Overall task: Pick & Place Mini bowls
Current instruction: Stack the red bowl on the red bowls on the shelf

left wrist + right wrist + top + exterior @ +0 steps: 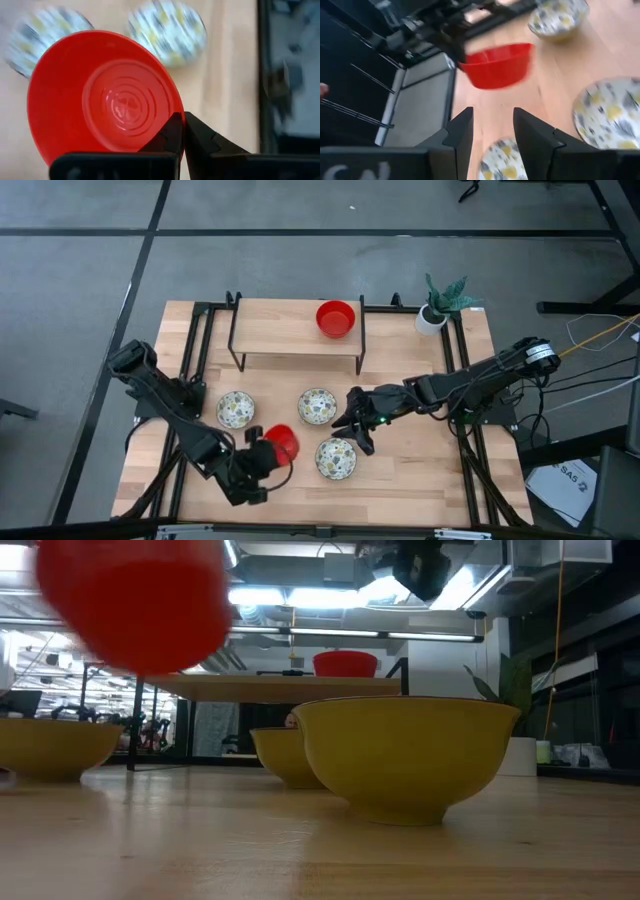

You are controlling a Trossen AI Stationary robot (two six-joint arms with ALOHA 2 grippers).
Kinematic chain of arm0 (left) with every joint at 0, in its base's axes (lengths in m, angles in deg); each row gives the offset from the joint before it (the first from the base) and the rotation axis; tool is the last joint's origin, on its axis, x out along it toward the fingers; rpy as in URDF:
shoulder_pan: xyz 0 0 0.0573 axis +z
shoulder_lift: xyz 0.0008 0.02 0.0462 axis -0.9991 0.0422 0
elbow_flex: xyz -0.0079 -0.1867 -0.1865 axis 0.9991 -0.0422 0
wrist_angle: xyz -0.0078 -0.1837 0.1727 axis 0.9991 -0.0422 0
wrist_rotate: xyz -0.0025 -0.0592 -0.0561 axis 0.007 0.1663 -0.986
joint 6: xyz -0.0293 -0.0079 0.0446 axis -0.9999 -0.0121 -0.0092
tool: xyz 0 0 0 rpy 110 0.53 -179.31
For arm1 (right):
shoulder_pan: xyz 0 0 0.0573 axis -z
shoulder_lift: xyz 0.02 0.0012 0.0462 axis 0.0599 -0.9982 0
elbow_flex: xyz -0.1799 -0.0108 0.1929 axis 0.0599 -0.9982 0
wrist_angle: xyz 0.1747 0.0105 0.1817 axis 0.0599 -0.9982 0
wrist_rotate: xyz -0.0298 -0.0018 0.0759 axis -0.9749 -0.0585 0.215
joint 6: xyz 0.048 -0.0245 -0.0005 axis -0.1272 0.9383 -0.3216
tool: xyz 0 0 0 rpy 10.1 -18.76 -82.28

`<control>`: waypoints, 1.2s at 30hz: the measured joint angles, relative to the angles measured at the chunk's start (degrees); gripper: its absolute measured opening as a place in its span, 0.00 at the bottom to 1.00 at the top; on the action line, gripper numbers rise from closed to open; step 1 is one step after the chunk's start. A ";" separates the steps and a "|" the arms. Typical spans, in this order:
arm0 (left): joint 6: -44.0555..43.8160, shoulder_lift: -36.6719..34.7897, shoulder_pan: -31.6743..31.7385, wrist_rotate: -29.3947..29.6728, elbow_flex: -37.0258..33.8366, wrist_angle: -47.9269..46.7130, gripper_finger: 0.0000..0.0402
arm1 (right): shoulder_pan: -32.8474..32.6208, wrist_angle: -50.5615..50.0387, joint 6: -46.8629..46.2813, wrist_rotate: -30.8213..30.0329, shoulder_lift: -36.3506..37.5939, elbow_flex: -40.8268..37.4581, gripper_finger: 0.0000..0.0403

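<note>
My left gripper (pixel 266 456) (pixel 182 118) is near the table's near edge, shut on a glossy red mini bowl (pixel 283 442) (pixel 102 97) that is lifted clear, also in the low view (pixel 135 600). A second red bowl (pixel 336 318) stands on the black-framed wooden rack (pixel 300 332). Three floral mini bowls rest on their bases on the table: left (pixel 236 409), middle (pixel 317 406), near (pixel 336 459). My right gripper (pixel 357 430) (pixel 492 125) hovers open between the middle and near floral bowls and touches nothing. My left gripper pinches the red bowl's rim (pixel 172 107), one finger inside the bowl and one outside its wall. The fingers (pixel 197 135) come from the table's near-left side. The bowl is lifted clear of the table, tilted, with its hollow turned toward the wrist.
A small white plant pot (pixel 432 317) stands at the far right corner. The rack spans the far middle of the table. Black frame rails (pixel 470 430) run along both sides. Bare wood (pixel 420 470) lies at the near right.
</note>
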 joint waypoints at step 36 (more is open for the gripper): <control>37.73 -12.31 31.47 6.73 6.41 18.36 0.01 | -2.82 11.09 -0.35 0.01 0.01 0.04 0.35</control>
